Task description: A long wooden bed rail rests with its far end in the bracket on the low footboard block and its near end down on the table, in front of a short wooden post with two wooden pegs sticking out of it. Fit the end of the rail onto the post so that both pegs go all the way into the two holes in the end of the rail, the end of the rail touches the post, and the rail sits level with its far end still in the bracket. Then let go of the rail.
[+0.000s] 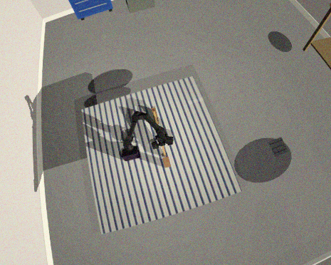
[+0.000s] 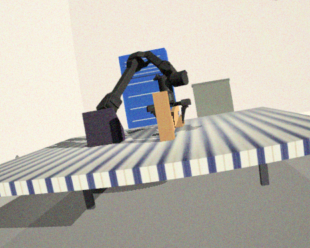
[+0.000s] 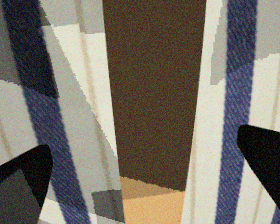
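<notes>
Rail [image 1: 164, 151] [image 2: 177, 115] [image 3: 152, 211] lies below the end effector [image 1: 163, 142] [image 2: 171, 119] [image 3: 148, 143]; fingers apart, unloaded, apparently straddling its line so the low end can be raised to the post [image 1: 166, 162] [image 2: 163, 116]

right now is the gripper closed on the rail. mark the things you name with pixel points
No, in the wrist view the two fingers stand wide apart, with striped cloth showing between each one and the wooden rail [image 3: 152, 207].

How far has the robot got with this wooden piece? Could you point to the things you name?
Early on, it seems. The open jaws [image 2: 169, 111] straddle the rail [image 3: 152, 207], gripping nothing. Nothing looks finished. Gripping, fitting it to the post [image 1: 166, 162] [image 2: 163, 116] and letting go appear left.
</notes>
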Tool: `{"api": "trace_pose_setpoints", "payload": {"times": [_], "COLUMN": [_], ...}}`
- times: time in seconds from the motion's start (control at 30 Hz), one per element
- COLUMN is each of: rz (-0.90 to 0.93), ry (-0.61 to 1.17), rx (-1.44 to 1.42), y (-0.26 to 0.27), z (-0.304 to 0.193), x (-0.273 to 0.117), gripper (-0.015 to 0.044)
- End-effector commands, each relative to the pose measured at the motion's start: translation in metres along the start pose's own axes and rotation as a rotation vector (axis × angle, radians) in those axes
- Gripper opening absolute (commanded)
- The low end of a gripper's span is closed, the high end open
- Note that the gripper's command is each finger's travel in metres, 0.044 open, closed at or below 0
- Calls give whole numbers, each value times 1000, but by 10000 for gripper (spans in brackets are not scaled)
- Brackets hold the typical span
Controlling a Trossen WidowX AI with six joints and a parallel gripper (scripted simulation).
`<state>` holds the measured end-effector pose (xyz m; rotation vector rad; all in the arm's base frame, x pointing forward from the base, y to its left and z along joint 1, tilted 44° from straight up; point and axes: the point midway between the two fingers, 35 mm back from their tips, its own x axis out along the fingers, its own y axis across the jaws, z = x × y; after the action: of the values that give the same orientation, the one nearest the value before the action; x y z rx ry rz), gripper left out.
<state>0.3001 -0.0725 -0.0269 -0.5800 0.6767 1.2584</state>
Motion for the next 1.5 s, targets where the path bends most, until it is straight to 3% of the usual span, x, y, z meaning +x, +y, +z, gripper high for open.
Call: {"api": "trace_pose_setpoints", "payload": {"times": [0.0,0.13,0.6,0.87,1.47], "rz": [5,5,5,5,5], "ry": [-10,-11,-11,-11,-11], "rx": [12,12,12,12,12], "y": [3,3,3,3,3], "z": [0,0,0,0,0], "x": [8,11,11,11,7], "gripper": [440,440,72,0,0]}}
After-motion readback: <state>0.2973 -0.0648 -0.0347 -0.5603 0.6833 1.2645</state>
